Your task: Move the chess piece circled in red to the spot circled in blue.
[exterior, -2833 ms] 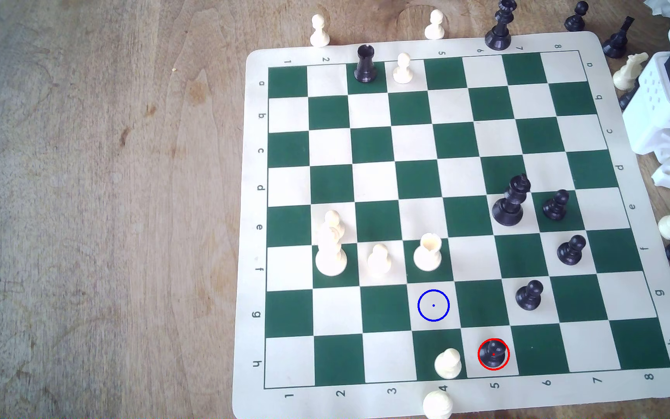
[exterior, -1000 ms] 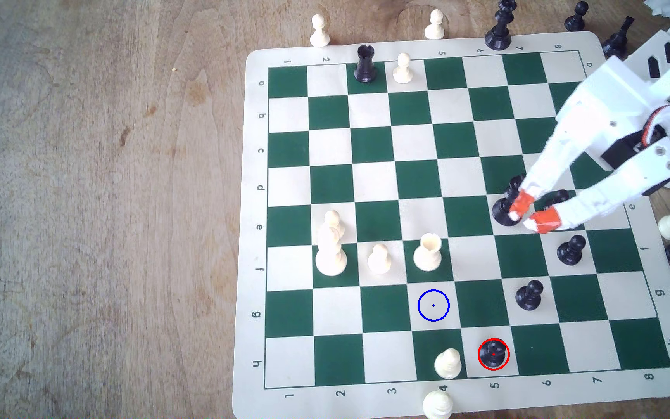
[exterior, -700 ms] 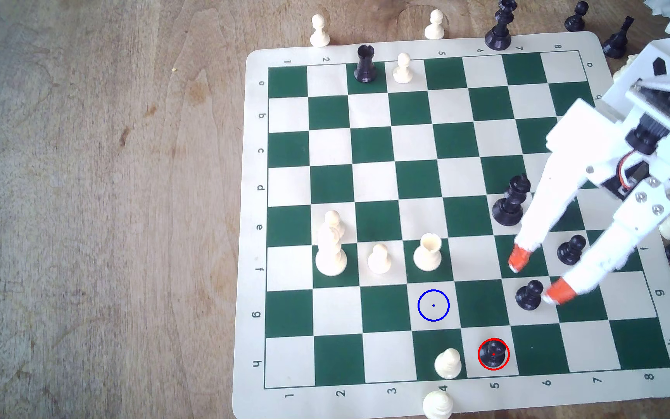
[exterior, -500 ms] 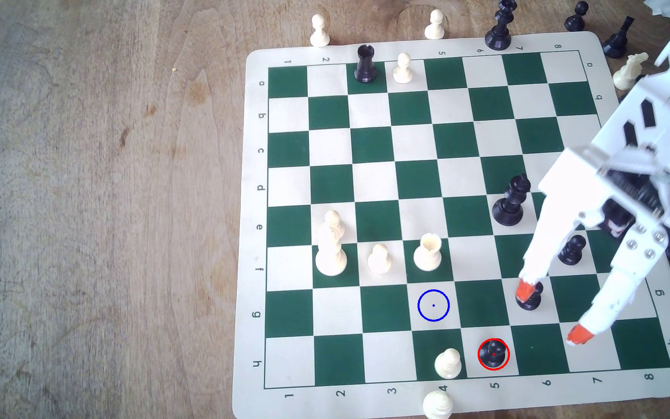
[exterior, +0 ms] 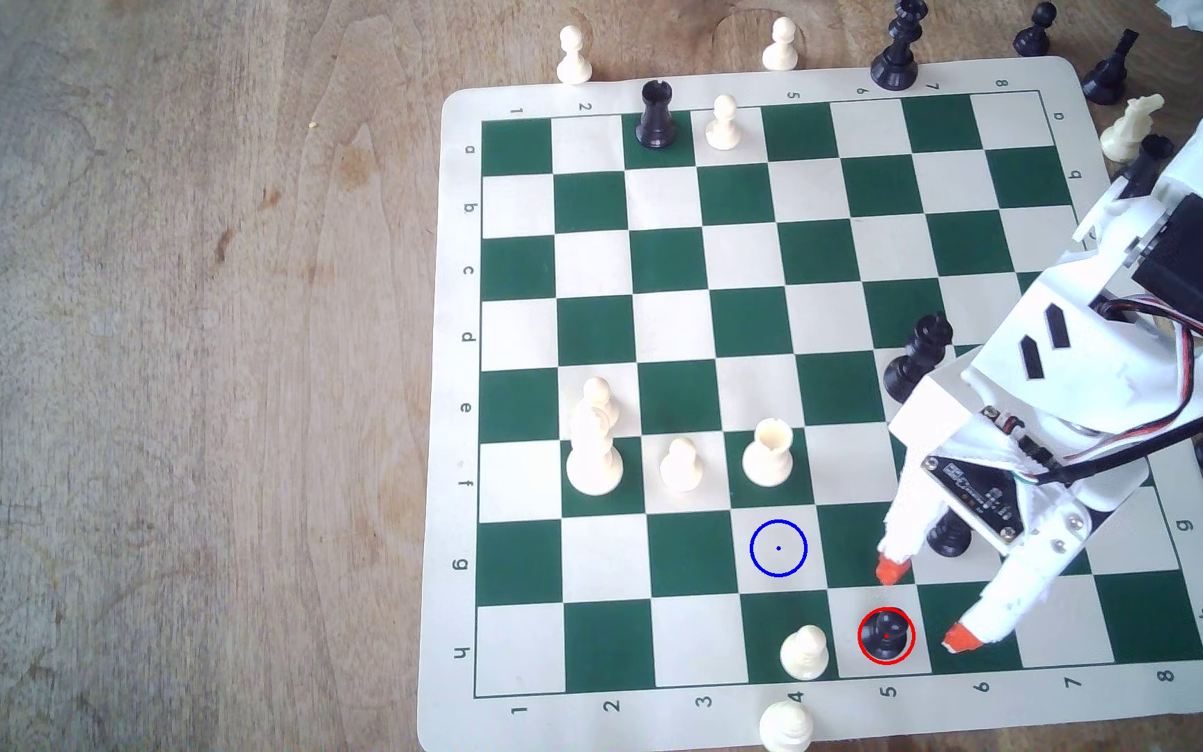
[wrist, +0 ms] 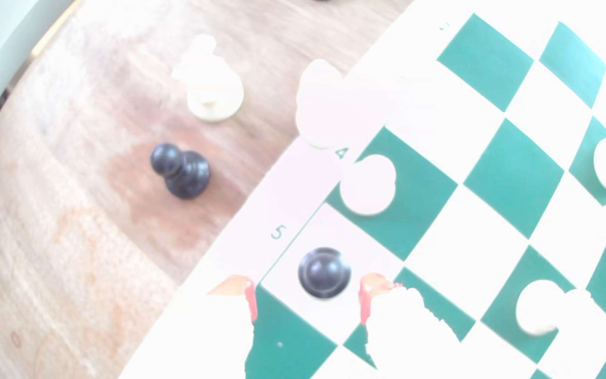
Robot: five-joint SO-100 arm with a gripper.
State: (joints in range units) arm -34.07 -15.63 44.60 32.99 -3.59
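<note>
One pawn (exterior: 886, 635) to lift, on h5.
My gripper (exterior: 923, 604) is wide open, empty, just beside it; I risk clipping the white pawn (exterior: 804, 652) alongside.

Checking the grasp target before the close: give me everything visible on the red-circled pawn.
The pawn is small, glossy black, plastic-looking, with a ball head, thin collar and flared round base. It stands upright on the cream square by the "5" label, inside the red ring. The open pincer has orange tips on either side of it, apparently not touching. A white pawn stands beside it.
</note>
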